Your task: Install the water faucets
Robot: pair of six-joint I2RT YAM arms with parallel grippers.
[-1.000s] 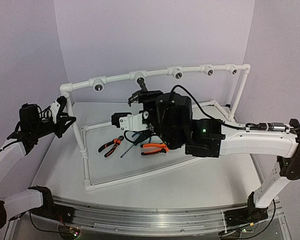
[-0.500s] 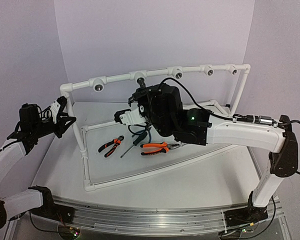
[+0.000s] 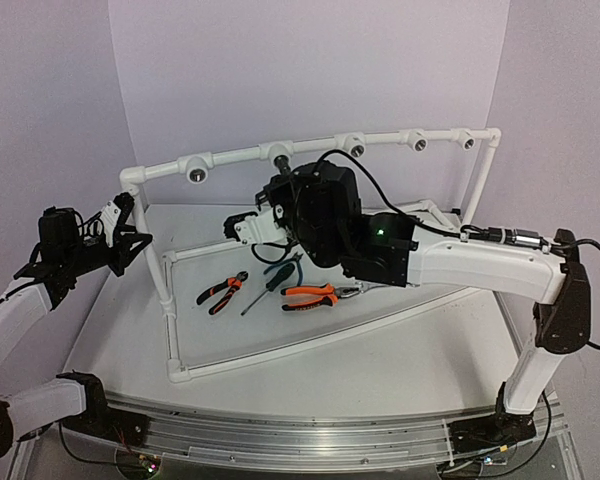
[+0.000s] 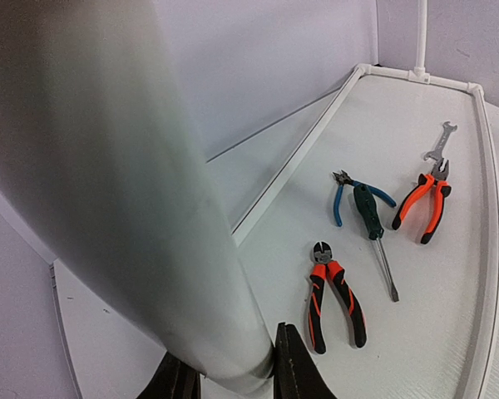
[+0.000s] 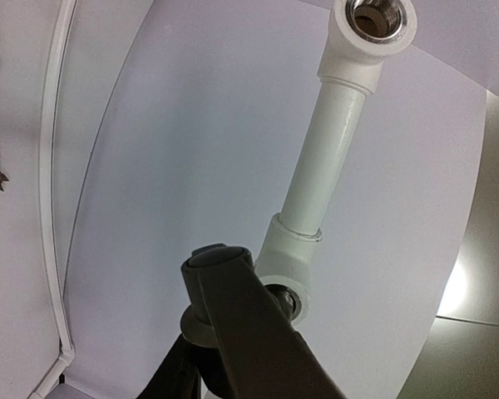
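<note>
A dark grey water faucet [image 5: 223, 278] with a long lever handle sits at a socket [image 5: 289, 270] of the white pipe [image 3: 240, 155]; in the top view the faucet [image 3: 281, 170] hangs just under the rail. My right gripper [image 5: 201, 353] comes up from below, its black fingers [image 5: 170, 374] closed against the faucet's body, and in the top view it [image 3: 278, 192] is right beneath that socket. My left gripper [image 4: 233, 378] is shut on the frame's upright post [image 4: 108, 166], near the left corner [image 3: 132, 232].
Inside the pipe frame on the table lie orange-and-black cutters [image 3: 220, 291], a green-handled screwdriver [image 3: 270, 283], orange pliers [image 3: 310, 295], blue-handled pliers [image 4: 343, 199] and a small wrench [image 4: 437, 143]. Open sockets [image 3: 197, 170] [image 3: 356, 147] [image 3: 418, 142] line the top rail.
My right arm has moved a little toward the rail, and its jaws have narrowed around the faucet. My left arm has not moved.
</note>
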